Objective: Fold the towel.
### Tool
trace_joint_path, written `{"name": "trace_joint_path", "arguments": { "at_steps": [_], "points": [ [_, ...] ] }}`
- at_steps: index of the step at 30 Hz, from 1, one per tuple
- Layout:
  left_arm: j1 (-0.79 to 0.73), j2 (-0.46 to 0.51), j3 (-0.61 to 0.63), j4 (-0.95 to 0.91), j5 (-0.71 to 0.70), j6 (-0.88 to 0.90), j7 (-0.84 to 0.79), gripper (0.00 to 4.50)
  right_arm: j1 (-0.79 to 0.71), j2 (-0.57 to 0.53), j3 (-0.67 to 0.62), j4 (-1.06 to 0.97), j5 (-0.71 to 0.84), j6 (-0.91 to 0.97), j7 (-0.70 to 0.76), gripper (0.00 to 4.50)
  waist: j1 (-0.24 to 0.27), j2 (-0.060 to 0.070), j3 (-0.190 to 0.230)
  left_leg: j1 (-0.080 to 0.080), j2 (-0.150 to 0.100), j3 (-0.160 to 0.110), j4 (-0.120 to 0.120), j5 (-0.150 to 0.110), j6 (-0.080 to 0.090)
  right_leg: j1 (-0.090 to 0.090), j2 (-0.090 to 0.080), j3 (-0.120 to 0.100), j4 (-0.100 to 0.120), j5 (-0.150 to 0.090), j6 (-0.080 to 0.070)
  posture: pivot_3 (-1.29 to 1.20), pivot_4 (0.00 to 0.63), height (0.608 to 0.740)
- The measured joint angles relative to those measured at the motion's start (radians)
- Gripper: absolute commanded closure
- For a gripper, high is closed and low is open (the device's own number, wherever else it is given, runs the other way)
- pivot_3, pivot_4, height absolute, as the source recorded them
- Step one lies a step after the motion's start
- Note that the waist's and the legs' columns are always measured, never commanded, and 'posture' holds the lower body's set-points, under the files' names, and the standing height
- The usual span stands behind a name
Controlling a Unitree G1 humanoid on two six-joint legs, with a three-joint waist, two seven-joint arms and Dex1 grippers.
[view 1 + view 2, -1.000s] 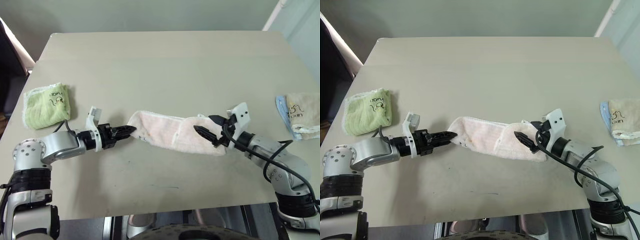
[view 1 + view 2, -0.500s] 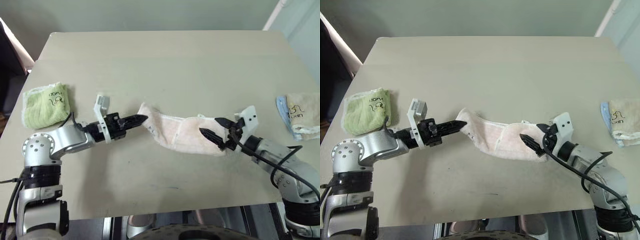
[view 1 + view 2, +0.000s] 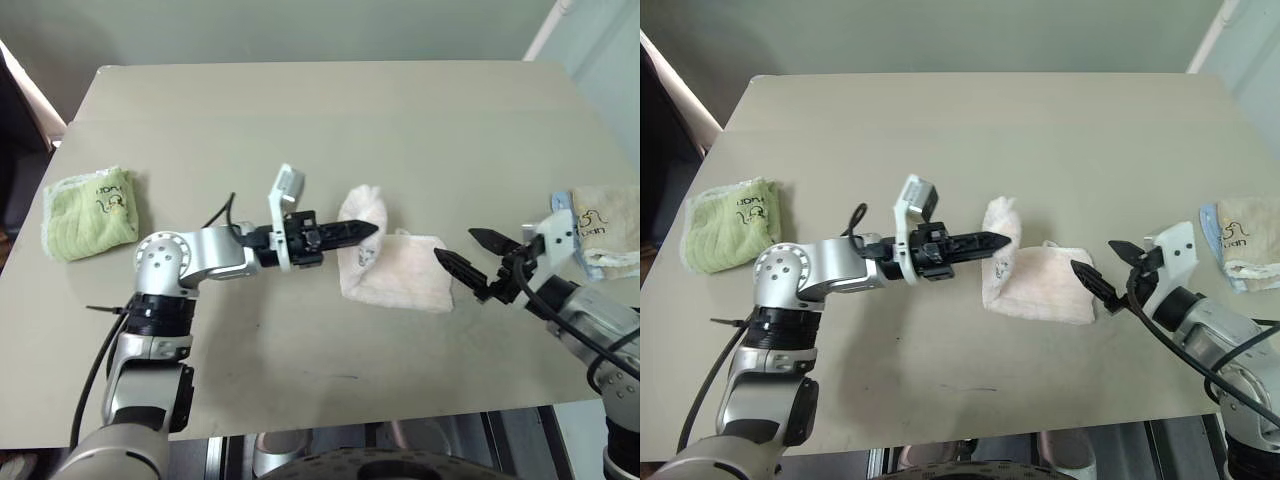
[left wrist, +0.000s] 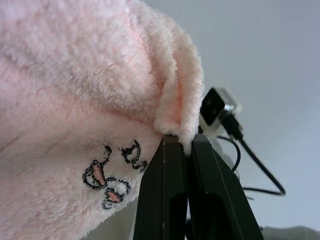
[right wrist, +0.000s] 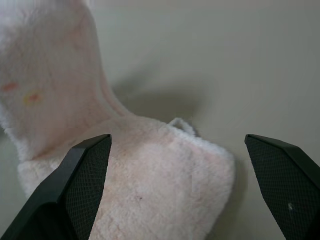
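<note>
Now | left gripper [image 3: 372,229] level, clamping towel [image 3: 400,280] end | right gripper [image 3: 470,255] agape beside it

dark logo lettering on green towel [image 3: 92,212], beige towel [image 3: 608,226], unreadable

Beige towel [image 3: 608,232] cut by frame edge; towel [image 3: 395,270] logo unreadable.

The left arm reaches across toward the middle, its tool [image 3: 372,229] pointing sideways and level, black fingers [image 4: 172,200] pinched together on a fold of the towel [image 3: 395,275]. The right tool [image 3: 478,258] hangs spread wide, nothing between its fingers.
</note>
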State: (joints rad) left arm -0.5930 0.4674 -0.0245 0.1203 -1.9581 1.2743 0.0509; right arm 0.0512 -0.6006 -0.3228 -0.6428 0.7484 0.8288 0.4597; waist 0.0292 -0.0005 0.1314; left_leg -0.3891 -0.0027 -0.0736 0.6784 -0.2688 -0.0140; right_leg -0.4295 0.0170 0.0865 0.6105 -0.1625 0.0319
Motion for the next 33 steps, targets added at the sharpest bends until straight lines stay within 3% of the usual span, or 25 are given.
{"name": "trace_joint_path", "arguments": {
  "at_steps": [6, 11, 18, 25, 28, 33],
  "points": [
    [-0.055, -0.013, -0.095, 0.059, 0.102, 0.093, -0.103, 4.43, 0.061, -0.047, -0.107, -0.022, 0.014, 0.009, -0.011, 0.00, 0.001, 0.000, 0.000, 0.000, 0.000, 0.000, 0.001, -0.001, 0.002, 0.002, -0.001, 0.000, -0.001, -0.002, 0.000, 0.00, 0.150, 0.740],
    [-0.113, -0.071, -0.127, 0.111, 0.321, 0.113, -0.268, 4.43, 0.093, -0.090, -0.201, -0.022, 0.030, 0.011, -0.010, 0.00, 0.002, -0.001, 0.000, 0.000, -0.001, 0.000, 0.003, -0.001, 0.004, 0.004, -0.001, 0.001, -0.001, -0.010, 0.006, 0.00, 0.150, 0.740],
    [-0.117, -0.158, -0.223, 0.122, 0.656, 0.058, -0.491, 4.43, 0.101, -0.089, -0.205, -0.033, 0.034, 0.011, -0.020, 0.00, 0.001, -0.002, 0.001, 0.000, -0.001, 0.000, 0.003, -0.001, 0.005, 0.004, -0.001, 0.002, 0.000, -0.008, 0.014, 0.00, 0.150, 0.740],
    [-0.150, -0.234, -0.230, 0.153, 0.834, 0.029, -0.624, 4.43, 0.107, -0.080, -0.197, -0.036, 0.033, 0.011, -0.032, 0.00, 0.002, -0.003, 0.002, 0.000, -0.001, 0.000, 0.003, -0.001, 0.007, 0.005, -0.002, 0.002, -0.001, -0.008, 0.017, 0.00, 0.150, 0.740],
    [-0.152, -0.248, -0.231, 0.154, 0.893, 0.029, -0.670, 3.80, 0.106, -0.080, -0.197, -0.036, 0.033, 0.011, -0.038, 0.00, 0.002, -0.003, 0.002, 0.000, -0.001, 0.000, 0.003, -0.002, 0.007, 0.005, -0.002, 0.002, -0.001, -0.008, 0.018, 0.00, 0.150, 0.740],
    [-0.164, -0.256, -0.229, 0.155, 0.944, 0.036, -0.770, 2.05, 0.104, -0.081, -0.189, -0.036, 0.032, 0.011, -0.046, 0.00, 0.004, -0.003, 0.002, 0.000, -0.001, 0.000, 0.003, -0.002, 0.008, 0.005, -0.003, 0.002, 0.000, -0.009, 0.020, 0.00, 0.150, 0.740]
  ]
}}
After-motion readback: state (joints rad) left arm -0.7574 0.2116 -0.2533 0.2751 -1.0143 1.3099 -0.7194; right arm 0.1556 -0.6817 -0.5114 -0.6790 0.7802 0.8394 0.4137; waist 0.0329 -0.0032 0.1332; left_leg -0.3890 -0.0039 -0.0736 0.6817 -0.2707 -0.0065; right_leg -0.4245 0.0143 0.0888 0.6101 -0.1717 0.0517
